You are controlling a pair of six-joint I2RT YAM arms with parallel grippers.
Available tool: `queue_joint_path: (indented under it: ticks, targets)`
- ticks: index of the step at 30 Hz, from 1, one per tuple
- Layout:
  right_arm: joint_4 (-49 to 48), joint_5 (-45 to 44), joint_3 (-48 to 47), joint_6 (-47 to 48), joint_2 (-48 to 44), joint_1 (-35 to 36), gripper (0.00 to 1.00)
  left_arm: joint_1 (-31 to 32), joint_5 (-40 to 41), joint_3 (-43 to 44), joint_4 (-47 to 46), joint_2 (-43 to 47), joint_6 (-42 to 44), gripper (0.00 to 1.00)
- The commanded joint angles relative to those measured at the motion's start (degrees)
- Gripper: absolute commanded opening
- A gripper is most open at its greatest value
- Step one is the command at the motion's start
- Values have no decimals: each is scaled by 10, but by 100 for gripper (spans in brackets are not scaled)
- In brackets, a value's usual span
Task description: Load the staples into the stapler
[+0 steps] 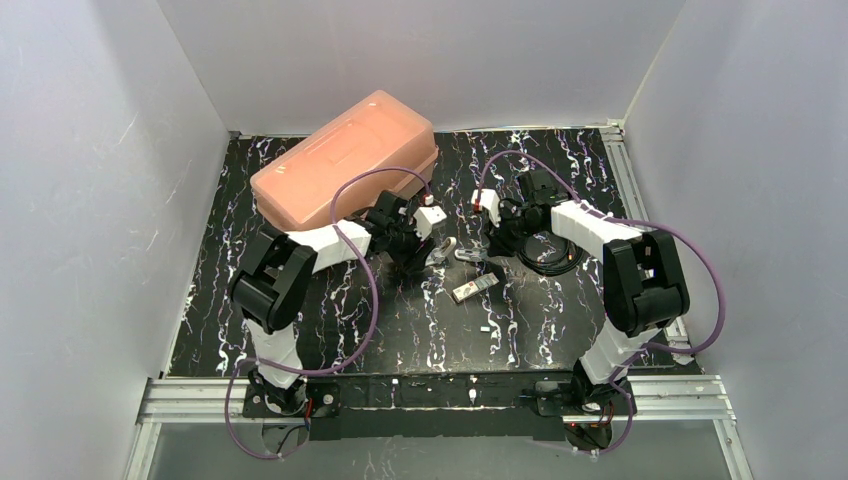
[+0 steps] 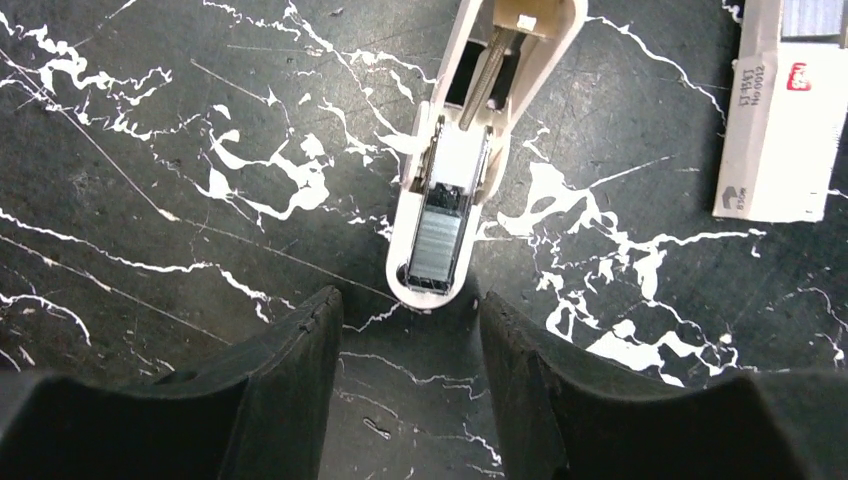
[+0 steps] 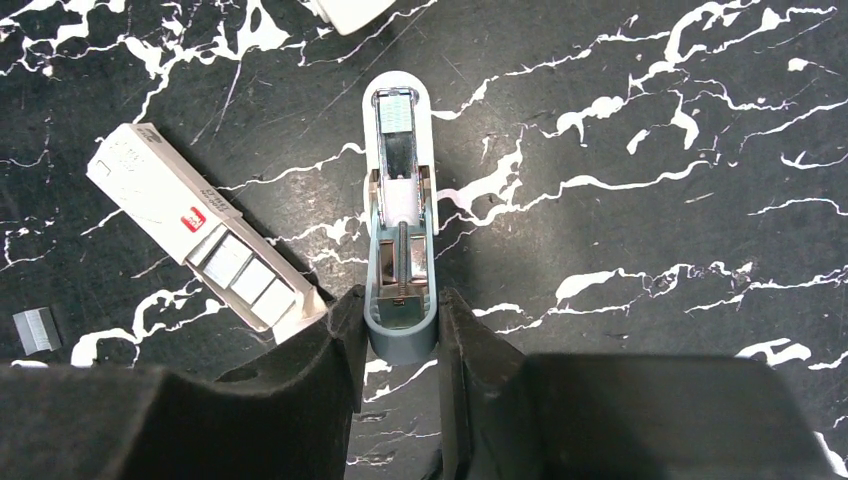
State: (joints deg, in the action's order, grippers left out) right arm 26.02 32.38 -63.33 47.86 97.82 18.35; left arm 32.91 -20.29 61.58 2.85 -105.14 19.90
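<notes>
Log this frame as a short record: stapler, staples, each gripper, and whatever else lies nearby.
stapler: lying open, magazine channel exposed
loaded staples: a strip sits at the front of the channel
left gripper: open, at the stapler's front end, holding nothing
right gripper: fingers against both sides of the stapler's rear end, apparently gripping it
staple box: open, strips showing, beside the stapler and not touching it
loose strip: lies alone, beyond the box
pink case: lid on, far left corner
</notes>
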Motion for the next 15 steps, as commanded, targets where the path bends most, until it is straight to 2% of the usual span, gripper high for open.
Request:
queue_joint_path:
  ticks: [1, 15]
  targets:
    - [12, 33, -9, 6, -33, 1, 1, -8, -39, 6, 43, 47, 12, 51]
    - [42, 58, 25, -1, -105, 15, 1, -25, -93, 3, 76, 92, 43, 51]
